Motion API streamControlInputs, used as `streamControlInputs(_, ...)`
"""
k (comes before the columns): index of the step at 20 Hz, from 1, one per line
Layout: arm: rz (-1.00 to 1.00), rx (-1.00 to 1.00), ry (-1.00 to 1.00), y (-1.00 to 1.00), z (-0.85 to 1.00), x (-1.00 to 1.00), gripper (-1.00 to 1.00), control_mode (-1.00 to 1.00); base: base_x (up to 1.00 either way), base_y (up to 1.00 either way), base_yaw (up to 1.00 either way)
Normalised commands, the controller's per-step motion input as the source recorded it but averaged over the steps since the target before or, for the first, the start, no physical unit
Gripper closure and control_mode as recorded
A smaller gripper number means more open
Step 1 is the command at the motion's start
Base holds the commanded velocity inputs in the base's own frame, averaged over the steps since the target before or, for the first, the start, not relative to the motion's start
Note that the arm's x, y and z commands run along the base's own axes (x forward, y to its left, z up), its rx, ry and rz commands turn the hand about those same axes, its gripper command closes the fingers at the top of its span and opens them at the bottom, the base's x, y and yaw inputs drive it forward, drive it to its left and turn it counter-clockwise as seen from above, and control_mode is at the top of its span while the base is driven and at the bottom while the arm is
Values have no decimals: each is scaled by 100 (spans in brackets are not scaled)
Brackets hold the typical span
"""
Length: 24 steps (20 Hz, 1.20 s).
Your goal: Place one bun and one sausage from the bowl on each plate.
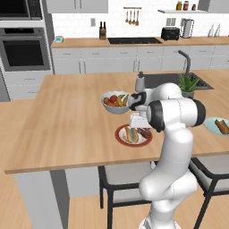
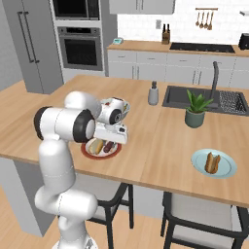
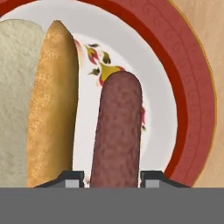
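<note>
Directly under the claw (image 3: pixel 111 177), a sausage (image 3: pixel 117 131) lies on the red-rimmed plate (image 3: pixel 192 96), between its spread fingertips, with a bun (image 3: pixel 50 105) just beside. If the fingertips drag while lifting, the sausage could roll off onto the tabletop (image 1: pixel 67 120).

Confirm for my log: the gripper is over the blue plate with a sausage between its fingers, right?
Not the blue plate. The hand view shows the sausage between the gripper fingers over the red-rimmed plate, beside a bun.
</note>
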Motion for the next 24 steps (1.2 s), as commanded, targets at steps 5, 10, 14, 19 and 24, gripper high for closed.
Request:
streamControlInputs(5, 0, 0, -7, 2, 10, -37, -100, -100, 0, 0, 0)
streamControlInputs(10, -1, 0, -22, 0, 50, -67, -100, -100, 0, 0, 0)
streamControlInputs(14, -4, 0, -34, 0, 64, -98, -100, -100, 0, 0, 0)
streamControlInputs(19, -6, 0, -35, 0, 65, -100, -100, -100, 0, 0, 0)
streamControlInputs(24, -5, 0, -26, 0, 100, -73, -100, -100, 0, 0, 0)
